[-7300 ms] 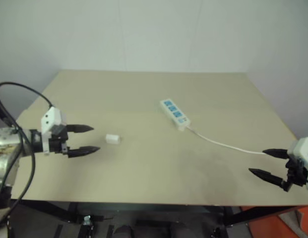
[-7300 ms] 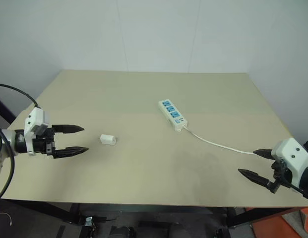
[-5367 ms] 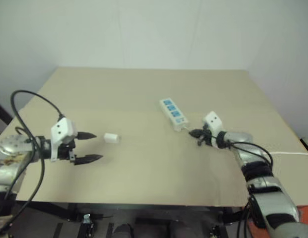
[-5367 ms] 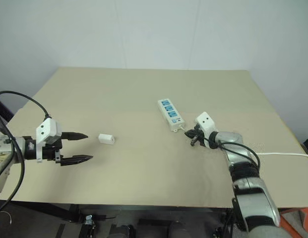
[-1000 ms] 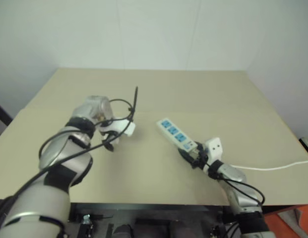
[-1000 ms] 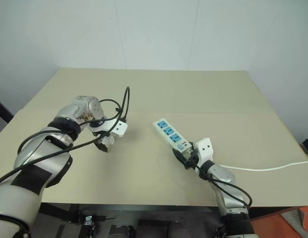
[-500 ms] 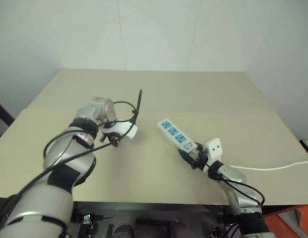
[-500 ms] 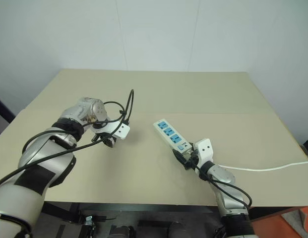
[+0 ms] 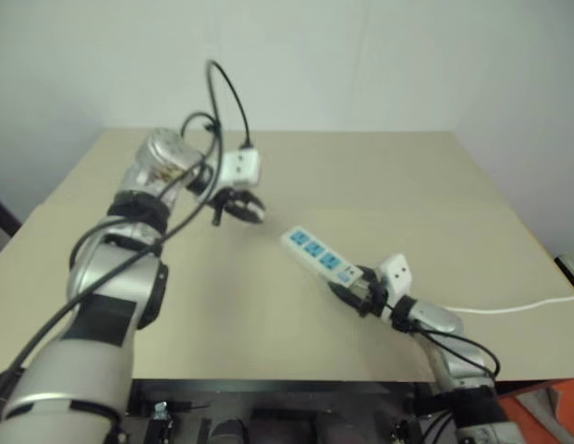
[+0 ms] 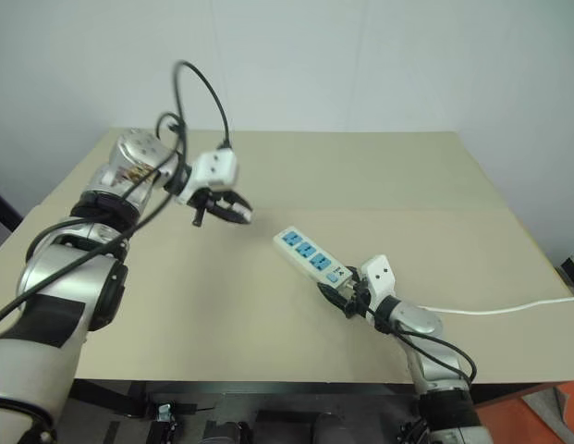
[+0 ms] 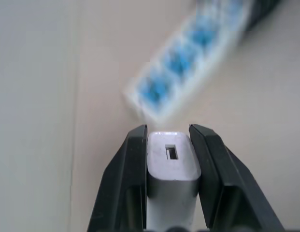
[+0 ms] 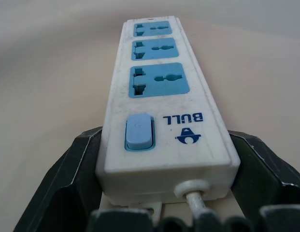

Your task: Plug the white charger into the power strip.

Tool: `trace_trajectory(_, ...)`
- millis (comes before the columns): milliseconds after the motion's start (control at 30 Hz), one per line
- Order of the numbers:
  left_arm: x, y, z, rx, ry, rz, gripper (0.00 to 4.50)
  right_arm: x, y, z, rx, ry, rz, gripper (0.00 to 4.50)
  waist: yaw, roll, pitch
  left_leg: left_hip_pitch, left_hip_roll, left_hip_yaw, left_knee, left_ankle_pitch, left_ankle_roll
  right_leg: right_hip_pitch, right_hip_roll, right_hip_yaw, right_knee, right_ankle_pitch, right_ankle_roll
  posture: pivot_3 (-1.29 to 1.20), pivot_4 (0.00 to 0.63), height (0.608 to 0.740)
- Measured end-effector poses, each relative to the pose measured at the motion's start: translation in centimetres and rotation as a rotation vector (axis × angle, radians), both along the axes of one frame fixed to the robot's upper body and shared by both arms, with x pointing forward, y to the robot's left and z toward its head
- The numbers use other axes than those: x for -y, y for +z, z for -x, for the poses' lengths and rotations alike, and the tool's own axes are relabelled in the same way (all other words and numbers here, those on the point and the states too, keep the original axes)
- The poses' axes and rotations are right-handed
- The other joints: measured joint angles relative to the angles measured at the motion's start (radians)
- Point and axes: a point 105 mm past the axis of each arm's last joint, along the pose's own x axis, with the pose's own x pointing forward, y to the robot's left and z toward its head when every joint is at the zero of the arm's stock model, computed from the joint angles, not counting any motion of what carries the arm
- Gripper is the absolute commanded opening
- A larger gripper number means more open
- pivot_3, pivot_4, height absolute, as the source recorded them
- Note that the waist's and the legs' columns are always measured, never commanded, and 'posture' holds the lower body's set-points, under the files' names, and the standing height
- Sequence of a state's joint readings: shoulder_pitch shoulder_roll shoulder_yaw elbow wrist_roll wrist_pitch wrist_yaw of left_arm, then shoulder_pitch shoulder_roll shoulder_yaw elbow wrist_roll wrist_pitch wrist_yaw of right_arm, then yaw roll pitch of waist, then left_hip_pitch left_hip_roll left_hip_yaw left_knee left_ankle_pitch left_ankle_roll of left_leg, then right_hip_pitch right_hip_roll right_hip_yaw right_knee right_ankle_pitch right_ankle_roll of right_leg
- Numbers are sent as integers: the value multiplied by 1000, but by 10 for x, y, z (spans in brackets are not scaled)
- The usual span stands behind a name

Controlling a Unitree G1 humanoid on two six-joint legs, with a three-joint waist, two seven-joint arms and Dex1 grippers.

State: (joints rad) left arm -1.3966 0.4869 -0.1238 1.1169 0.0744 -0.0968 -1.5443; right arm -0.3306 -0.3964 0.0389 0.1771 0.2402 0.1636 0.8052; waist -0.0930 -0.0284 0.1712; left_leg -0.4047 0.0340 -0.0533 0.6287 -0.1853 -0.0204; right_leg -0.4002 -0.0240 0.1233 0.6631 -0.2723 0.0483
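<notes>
The white charger [image 11: 171, 164] is clamped between the black fingers [image 11: 133, 169] of my left gripper [image 11: 168, 133], its slotted end face showing. That gripper [image 10: 226, 208] hangs above the table, up and to the left of the power strip [image 10: 310, 254], pointing down at it. The strip lies diagonally at mid-table with three blue sockets [image 12: 159, 79] facing up. My right gripper [image 9: 351, 289] is shut on the strip's cord end, one finger [image 12: 67, 179] against each side next to the blue switch [image 12: 139, 131].
The strip's thin white cord [image 9: 508, 305] runs off the right edge of the tan table [image 9: 379, 166]. A black cable [image 10: 199, 88] loops above my left arm. A pale wall stands behind the table.
My left gripper has risen off the table with the charger shut in it and swung right, toward the strip. The strip's far end has swung slightly left in my right gripper.
</notes>
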Motion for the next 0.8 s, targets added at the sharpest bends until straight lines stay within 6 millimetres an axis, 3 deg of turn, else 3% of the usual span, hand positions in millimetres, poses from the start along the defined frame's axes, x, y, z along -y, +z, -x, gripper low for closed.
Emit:
trace_trajectory(67,-3,3,1,-39,11,128,1021,-6,0,-2,-15,85,16,3441,-9,0,0,2,0,0,0,0,0,1,1,0,1,0,0,0,150,740)
trace_trajectory(167,-11,-15,8,-196,17,314,1021,-18,0,1,-26,252,48,3441,-20,0,0,5,1,-1,0,0,0,4,1,-1,1,0,0,0,150,740)
trace_trajectory(467,-16,-72,43,-504,-33,479,1021,-42,-3,11,-29,577,112,3441,-27,0,0,5,0,-3,1,0,0,6,0,-2,1,3,-5,0,150,740)
trace_trajectory(800,6,-74,62,-531,-177,539,1021,-51,-10,7,-19,624,138,3441,-32,0,0,15,1,-2,1,0,0,14,1,-1,2,1,-1,0,150,740)
